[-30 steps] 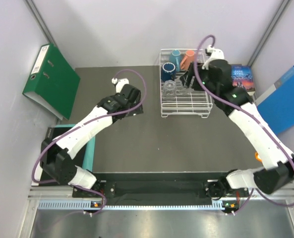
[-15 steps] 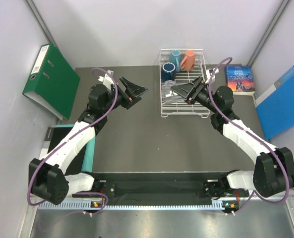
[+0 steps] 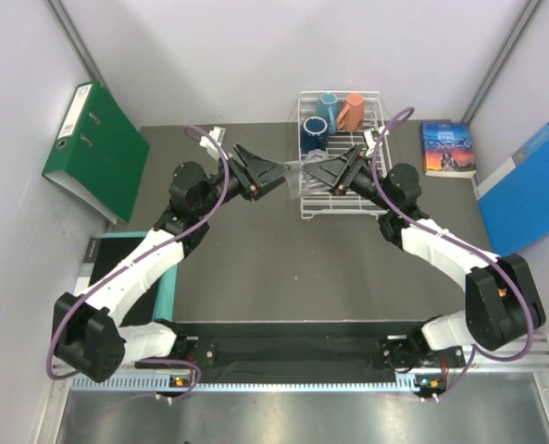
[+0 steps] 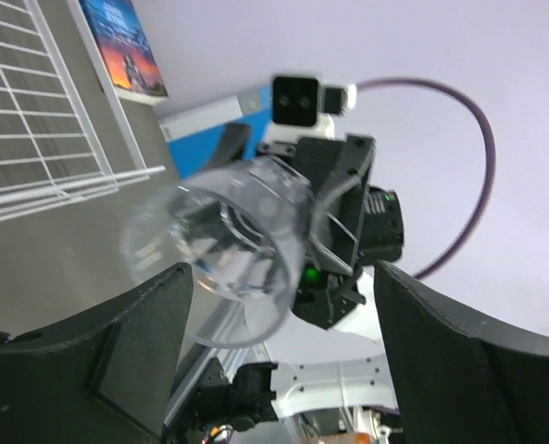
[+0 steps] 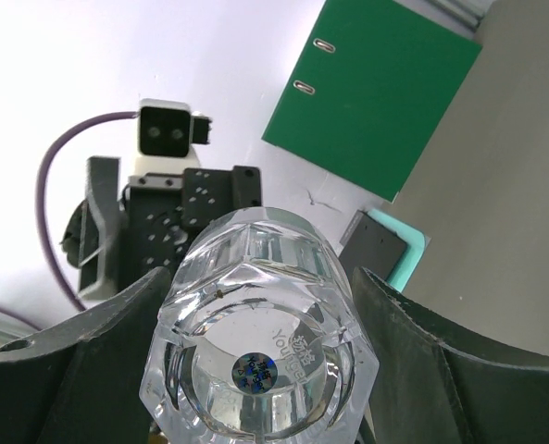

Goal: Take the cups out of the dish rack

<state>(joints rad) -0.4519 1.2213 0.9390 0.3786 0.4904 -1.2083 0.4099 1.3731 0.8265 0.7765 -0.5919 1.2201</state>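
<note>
My right gripper (image 3: 318, 172) is shut on a clear drinking glass (image 3: 299, 176) and holds it sideways in mid-air, just left of the white wire dish rack (image 3: 346, 202). In the right wrist view the glass (image 5: 260, 342) fills the gap between my fingers (image 5: 441, 361), base towards the camera. My left gripper (image 3: 276, 174) is open and faces it; in the left wrist view the glass's mouth (image 4: 223, 264) sits at my spread fingertips, nearer one finger (image 4: 140, 351). A dark-blue mug (image 3: 314, 135), a light-blue mug (image 3: 328, 104) and an orange mug (image 3: 352, 111) stand in the rack. The second glass is hidden.
A green binder (image 3: 93, 153) leans on the left wall. A book (image 3: 445, 148) and a blue folder (image 3: 529, 185) lie right of the rack. A black pad on a teal tray (image 3: 117, 264) sits at the near left.
My right gripper lifted the clear glass out of the rack and carried it left. My left arm rose and swung right, so both grippers now meet in mid-air.
</note>
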